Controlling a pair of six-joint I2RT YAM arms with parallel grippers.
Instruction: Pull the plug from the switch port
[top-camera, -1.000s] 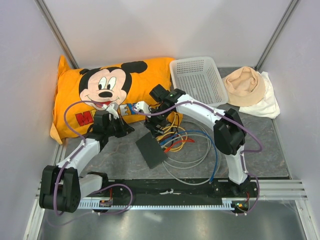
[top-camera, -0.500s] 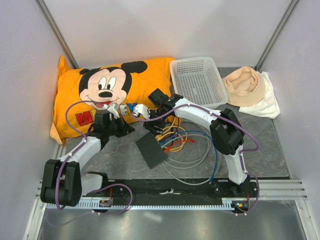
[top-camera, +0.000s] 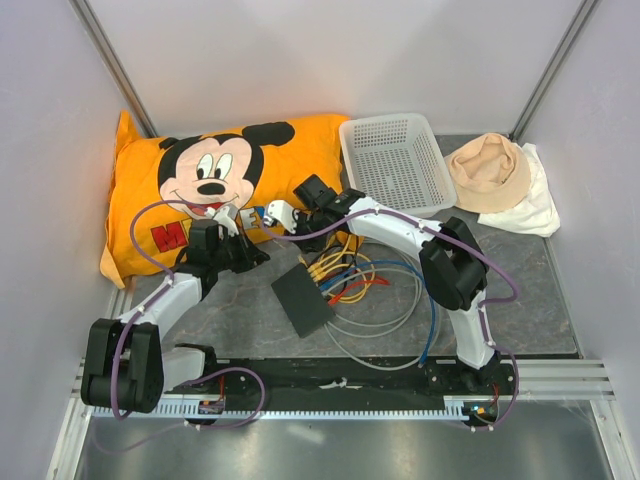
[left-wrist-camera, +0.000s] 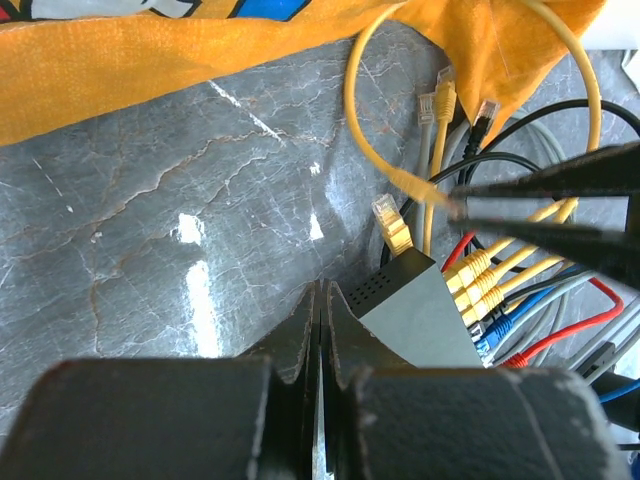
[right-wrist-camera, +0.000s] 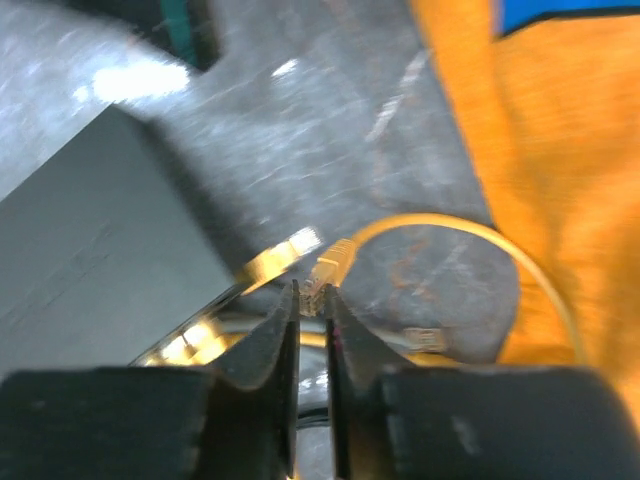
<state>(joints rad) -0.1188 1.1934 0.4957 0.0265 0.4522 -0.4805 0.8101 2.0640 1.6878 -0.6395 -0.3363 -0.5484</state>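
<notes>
So, the grey marble-look worktop (top-camera: 240, 310) first. The biggest thing on it is an orange cartoon-mouse pillow (top-camera: 200, 170), lying at about 10 o'clock in the overhead view. A white plastic mesh basket (top-camera: 395, 165) sits at about 1 o'clock. At 2 o'clock there's a beige floppy hat (top-camera: 487, 172) on top of a crumpled white cloth (top-camera: 535, 212).

The small flat matte-black switch box (top-camera: 302, 298) lies flat roughly mid-worktop, turned at an angle. A tangle of yellow, blue, red and grey network cables (top-camera: 375, 290) spills off its 2 o'clock edge. A few yellow plugs (left-wrist-camera: 480, 275) are seated side by side in the socket row, and one spare yellow plug (left-wrist-camera: 390, 222) lies loose right at the box's corner.

The left end effector (left-wrist-camera: 320, 300) is at about 10 o'clock from the switch. Its jaws are pressed fully together with nothing between them. The tips are just beside the box's corner, and I can't tell if they actually touch it.

The right end effector (right-wrist-camera: 310, 295) is at about 12 o'clock from the switch, near the pillow's edge. Its jaws are down to a narrow slit, pinching the end of a yellow cable plug (right-wrist-camera: 333, 262). That plug is clear of the socket row, and its cable arcs away over the worktop toward the pillow. The right wrist view is pretty blurry, so I can't make out the exact contact spot.
</notes>
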